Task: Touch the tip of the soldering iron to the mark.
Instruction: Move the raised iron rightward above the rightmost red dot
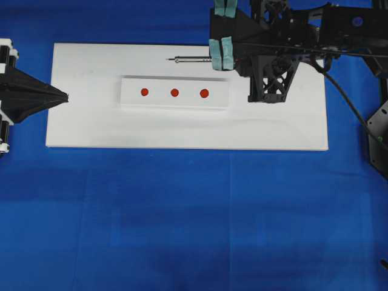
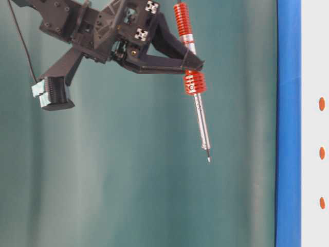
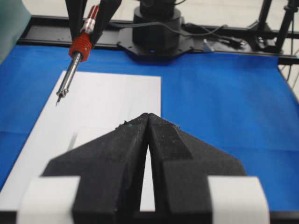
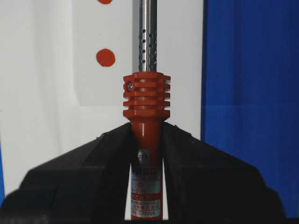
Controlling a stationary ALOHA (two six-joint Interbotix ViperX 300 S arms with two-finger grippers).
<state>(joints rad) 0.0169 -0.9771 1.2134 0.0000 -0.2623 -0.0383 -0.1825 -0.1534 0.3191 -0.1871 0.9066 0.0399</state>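
The soldering iron has an orange-red ribbed handle and a grey shaft. My right gripper is shut on the handle just behind the ribbed collar. In the overhead view the shaft points left over the white board, behind the white block. Its tip is nearly level with the mark, the centre red dot of three. In the table-level view the tip hangs well above the mark. My left gripper rests shut and holding nothing at the board's left edge.
The white board lies on a blue cloth. The two outer red dots flank the mark. The iron's black cord trails off to the right past the right arm.
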